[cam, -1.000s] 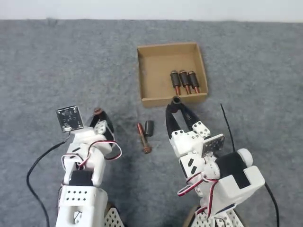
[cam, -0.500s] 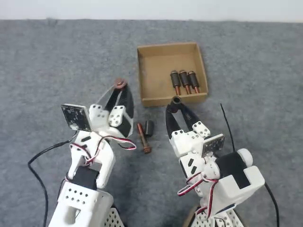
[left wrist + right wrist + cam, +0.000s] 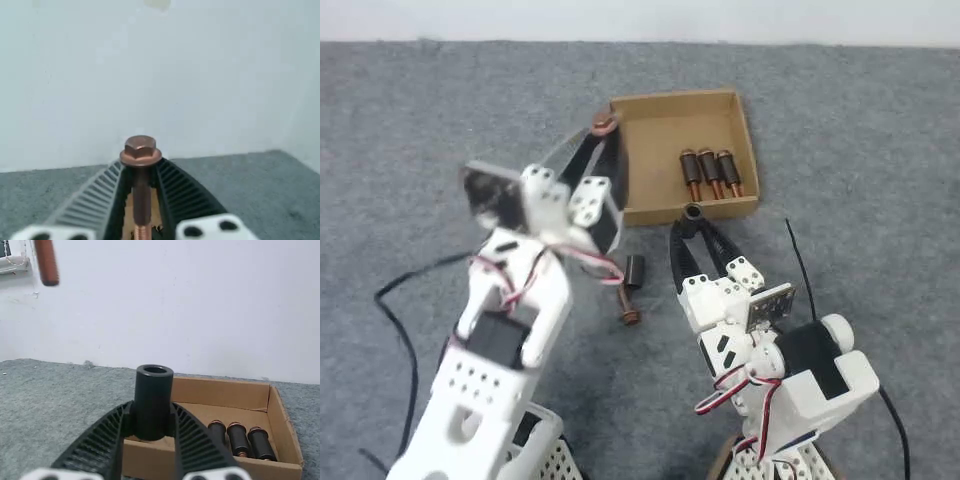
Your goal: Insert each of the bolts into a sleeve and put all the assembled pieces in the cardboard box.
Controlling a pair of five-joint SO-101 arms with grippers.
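1. 2 white robot arms stand side by side on a grey, carpet-textured desk (image 3: pixel 840 120), seen from above.
2. The left pincer (image 3: pixel 140 169) is clenched on a copper-coloured bolt (image 3: pixel 140 150). It grips the shank so the hexagonal head sits clear above the fingertips, which probably stops the bolt sliding through. This arm is raised, and from above the bolt head appears beside the left wall of the cardboard box (image 3: pixel 650 150).
3. The right pincer (image 3: pixel 153 415) is clenched on a black sleeve (image 3: pixel 154 395). The sleeve is upright with its open bore facing up, just in front of the box's near wall. Held this way, it likely gives the bolt a steady, open target close to the drop-off point.
4. In the right wrist view, a stretch of the bolt's shank shows high in the air, well apart from the sleeve. The 2 parts are not yet lined up. The next move probably calls for bringing the shank over the bore.
5. The box is open-topped. 3 assembled pieces (image 3: pixel 711 172) lie inside, side by side near its right wall.
6. 1 loose bolt (image 3: pixel 626 305) and 1 loose sleeve (image 3: pixel 636 270) lie just beside each other on the desk between the arms. The left arm partly hides the loose bolt. They look like the last pair to join.
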